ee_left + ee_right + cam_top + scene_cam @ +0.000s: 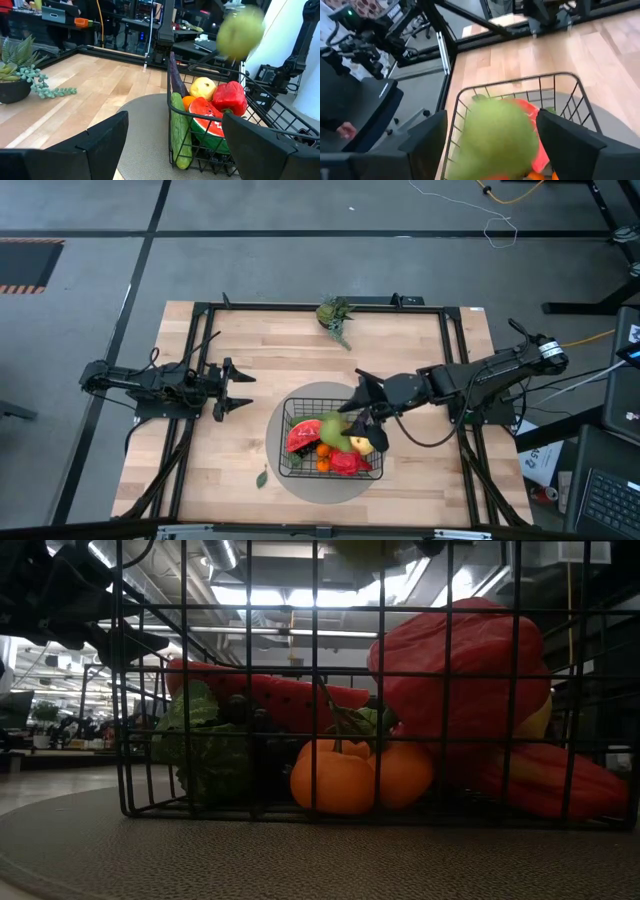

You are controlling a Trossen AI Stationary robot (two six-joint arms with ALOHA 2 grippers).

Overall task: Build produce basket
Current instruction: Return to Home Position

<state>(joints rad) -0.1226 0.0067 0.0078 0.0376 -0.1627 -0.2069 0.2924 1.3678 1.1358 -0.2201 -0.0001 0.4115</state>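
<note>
The black wire basket (290, 466) stands on a round grey mat (268, 418) near the table's near edge. Inside lie a watermelon slice (302, 437), oranges (345, 780), a red pepper (231, 97), a yellow fruit (203, 88), a cucumber (179, 135) and an eggplant (173, 75). My right gripper (352, 408) hangs open over the basket's far right corner. A blurred green pear (495, 140) is in the air between its spread fingers, above the basket (520, 82). My left gripper (240, 390) waits open over the table's left part, pointing at the basket.
A small potted plant (335, 315) lies at the table's far edge, and a green leaf (262, 477) sits beside the mat near the near edge. Bare wood stretches between the left gripper and the mat. A black frame (300, 306) borders the tabletop.
</note>
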